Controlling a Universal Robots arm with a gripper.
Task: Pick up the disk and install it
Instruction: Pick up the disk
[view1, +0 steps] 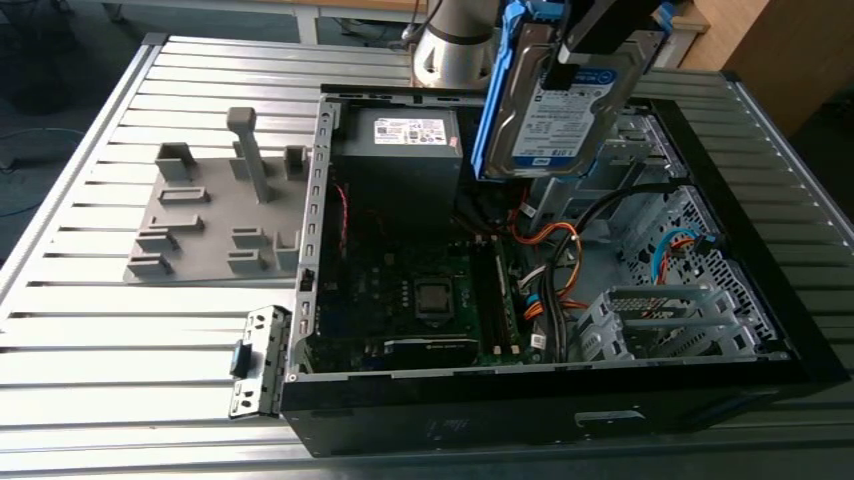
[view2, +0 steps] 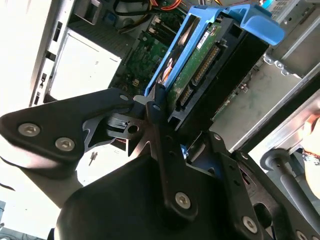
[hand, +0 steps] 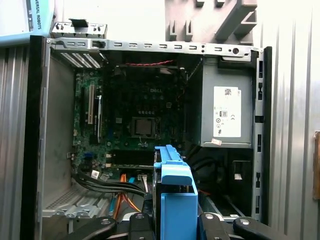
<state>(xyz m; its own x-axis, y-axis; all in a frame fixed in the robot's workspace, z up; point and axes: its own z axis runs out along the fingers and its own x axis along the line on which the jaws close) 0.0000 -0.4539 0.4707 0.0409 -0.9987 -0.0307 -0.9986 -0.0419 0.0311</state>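
The disk (view1: 561, 110), a silver hard drive with a white-and-blue label in a bright blue rail frame, hangs tilted in the air above the back of the open computer case (view1: 787, 330). My gripper (view1: 597, 45) is shut on its upper end in the exterior view. In the second wrist view the black fingers (view2: 159, 117) clamp the disk (view2: 197, 75) by its broad faces, connector side showing. The first wrist view looks down past the blue rail frame (hand: 175, 195) into the case, with the gripper (hand: 172, 225) closed around the frame.
Inside the case are a grey power supply box with a white sticker (view1: 400, 150), the motherboard (view1: 414, 290), orange and black cables (view1: 554, 250) and a metal drive cage (view1: 667, 320). A grey slotted fixture (view1: 220, 215) stands on the slatted metal table (view1: 107, 340) at the exterior view's left.
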